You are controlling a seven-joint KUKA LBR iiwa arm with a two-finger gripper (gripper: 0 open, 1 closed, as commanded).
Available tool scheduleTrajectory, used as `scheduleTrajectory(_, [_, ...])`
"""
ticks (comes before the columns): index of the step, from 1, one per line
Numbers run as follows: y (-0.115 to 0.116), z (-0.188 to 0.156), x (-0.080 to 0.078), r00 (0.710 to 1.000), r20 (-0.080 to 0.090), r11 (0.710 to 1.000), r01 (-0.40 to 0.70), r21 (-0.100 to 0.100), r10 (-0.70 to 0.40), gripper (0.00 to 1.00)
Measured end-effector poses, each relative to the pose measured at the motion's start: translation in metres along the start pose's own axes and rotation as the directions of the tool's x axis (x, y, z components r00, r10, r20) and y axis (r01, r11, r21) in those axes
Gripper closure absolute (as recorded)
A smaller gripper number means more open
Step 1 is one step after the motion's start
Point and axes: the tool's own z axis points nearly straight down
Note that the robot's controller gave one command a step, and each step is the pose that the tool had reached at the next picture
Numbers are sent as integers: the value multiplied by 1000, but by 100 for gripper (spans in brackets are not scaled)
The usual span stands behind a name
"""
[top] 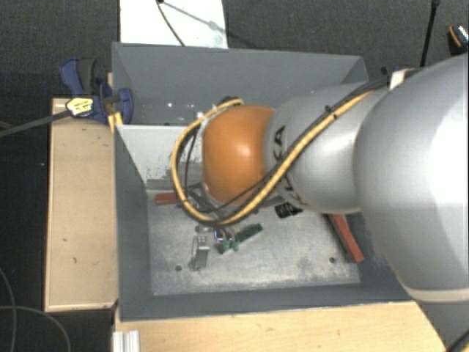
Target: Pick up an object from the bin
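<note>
My gripper (198,255) hangs low over the left middle of the bin floor, below the arm's orange cover. A small green flat thing (240,237) lies right beside it on its right, partly tucked under the gripper body; whether it is gripped I cannot tell. A reddish flat piece (164,198) peeks out at the back left, mostly hidden by the arm.
A red-brown stick (344,237) lies slanted along the bin's right wall. A small black thing (286,210) shows just under the arm. The arm covers the back and right of the bin. Bare floor runs along the front.
</note>
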Motion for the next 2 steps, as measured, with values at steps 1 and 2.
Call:
scheduleTrajectory(1, [-70, 68, -46, 998, -4, 998, -56, 6, 56, 0])
scheduleTrajectory(2, [-147, 65, -21, 1000, -3, 1000, 2, 5, -2, 0])
